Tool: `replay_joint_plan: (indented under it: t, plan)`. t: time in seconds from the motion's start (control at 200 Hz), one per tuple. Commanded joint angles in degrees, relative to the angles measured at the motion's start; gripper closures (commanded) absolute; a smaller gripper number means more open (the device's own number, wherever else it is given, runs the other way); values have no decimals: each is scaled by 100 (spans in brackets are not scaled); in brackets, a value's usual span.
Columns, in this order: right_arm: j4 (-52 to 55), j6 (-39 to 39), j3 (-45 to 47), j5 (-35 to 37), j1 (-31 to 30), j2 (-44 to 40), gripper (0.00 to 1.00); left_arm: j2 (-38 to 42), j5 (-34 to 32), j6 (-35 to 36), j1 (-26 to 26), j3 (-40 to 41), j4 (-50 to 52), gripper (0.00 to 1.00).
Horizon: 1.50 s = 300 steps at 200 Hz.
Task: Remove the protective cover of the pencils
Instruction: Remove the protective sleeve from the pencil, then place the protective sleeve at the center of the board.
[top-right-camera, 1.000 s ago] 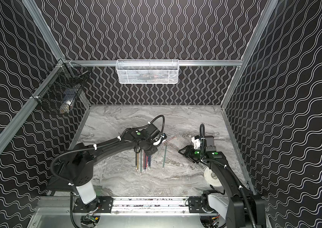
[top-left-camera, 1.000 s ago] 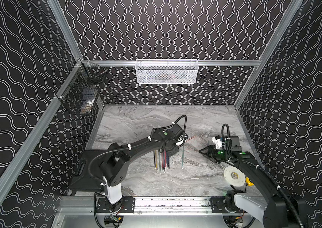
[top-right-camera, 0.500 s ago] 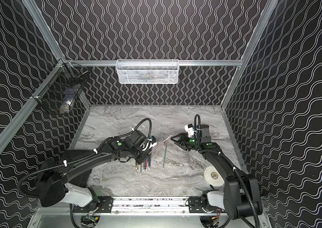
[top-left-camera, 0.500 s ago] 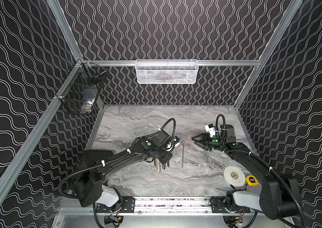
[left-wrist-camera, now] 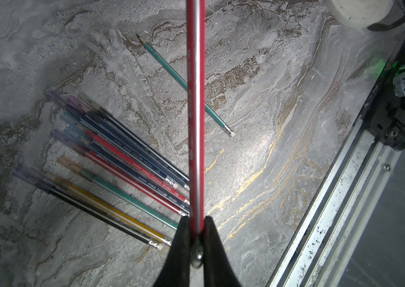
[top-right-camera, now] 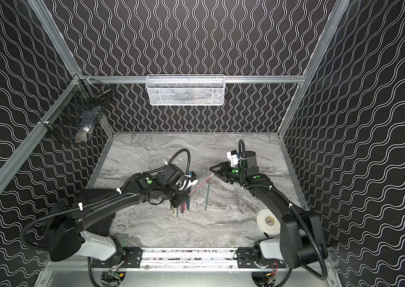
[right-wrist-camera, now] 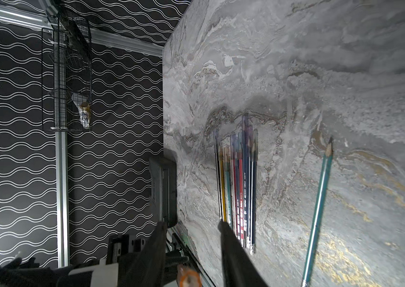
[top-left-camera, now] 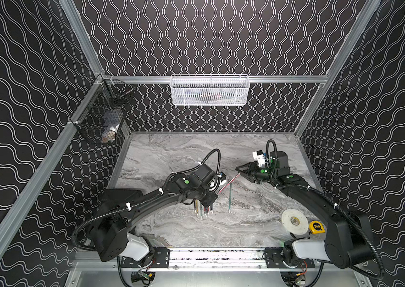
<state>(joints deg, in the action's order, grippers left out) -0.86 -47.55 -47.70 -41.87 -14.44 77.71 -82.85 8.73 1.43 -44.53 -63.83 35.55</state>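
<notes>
left gripper [left-wrist-camera: 196, 225] pinches one red pencil [left-wrist-camera: 196, 99] by its end, raised over mid-worktop [left-wrist-camera: 283, 74]. right gripper [right-wrist-camera: 191, 227] jaws spread, near its far tip. remaining pencils [left-wrist-camera: 126, 164] lie bundled beneath; a green pencil [left-wrist-camera: 184, 84] lies just beside them.

My left pincer [left-wrist-camera: 196, 221]: matt black plastic. Red pencil [left-wrist-camera: 195, 99] in it: glossy lacquer w/ silvery stripe. Other pencils [left-wrist-camera: 121, 159] on desk [left-wrist-camera: 283, 111]: glossy paint too, translucent plastic caps [left-wrist-camera: 64, 140], metal ferrules [left-wrist-camera: 226, 128]. Desk: marble-look, matt, slightly grainy, gold veins. Rail [left-wrist-camera: 320, 223]: bare alu, scuffed.
</notes>
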Motion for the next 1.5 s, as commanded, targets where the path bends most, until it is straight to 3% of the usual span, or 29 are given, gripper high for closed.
replay_joint_plan:
  t: [0.0,0.1,0.265,0.52,0.916,1.091,1.296,1.496]
  plan:
    - [-47,-90,-89,171,-22,10,83,2,58,-14,6,-6,-119,100]
    - [230,40,-160,359,-20,-24,100,5,58,-1,6,8,-114,100]
    - [304,-11,-66,640,126,-209,100,-8,68,50,6,20,-77,100]
    - [559,72,-142,469,890,-325,100,88,68,128,6,98,-62,100]
    - [1132,554,-675,603,1082,-278,100,35,125,195,-40,112,-11,100]
    - [2655,1176,-1080,1806,1291,-78,100,-46,-20,3,-38,80,-29,100]
    - [3155,1456,-784,1627,2282,440,98,-79,-58,-143,-38,11,-113,100]
    - [3180,1493,-408,2366,2396,719,96,62,67,-150,-38,-4,-110,100]
